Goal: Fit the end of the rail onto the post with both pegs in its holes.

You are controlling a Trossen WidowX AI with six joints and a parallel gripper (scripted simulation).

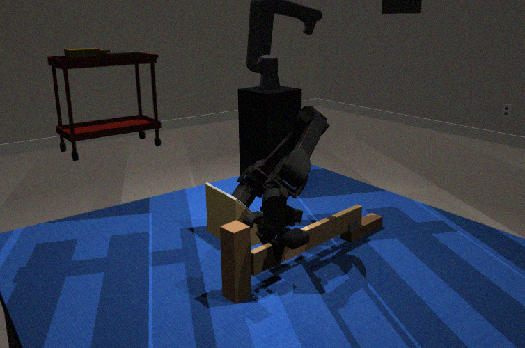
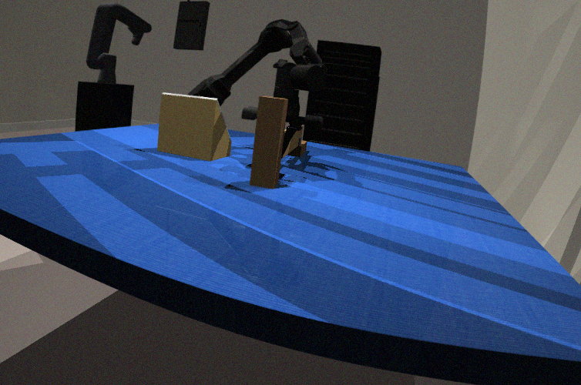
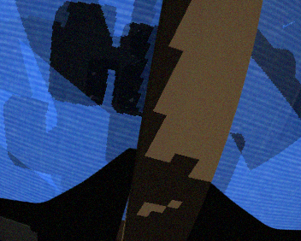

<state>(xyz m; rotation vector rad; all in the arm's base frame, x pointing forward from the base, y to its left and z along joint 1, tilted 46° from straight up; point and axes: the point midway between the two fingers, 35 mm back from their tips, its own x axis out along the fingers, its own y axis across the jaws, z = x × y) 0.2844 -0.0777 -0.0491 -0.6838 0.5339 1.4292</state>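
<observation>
The wooden bed rail stands on edge and looks roughly level, its near end raised above the table. Its far end sits at the bracket on the low footboard block. Its near end is right beside the upright post. The pegs and holes are hidden, so I cannot tell whether the end touches the post or how far the pegs are in. My gripper is shut on the rail near its post end, with a finger on each side in the wrist view.
A pale upright panel stands on the blue table behind the post, close to the arm. Beyond the table are a red cart and a black pedestal bearing another arm.
</observation>
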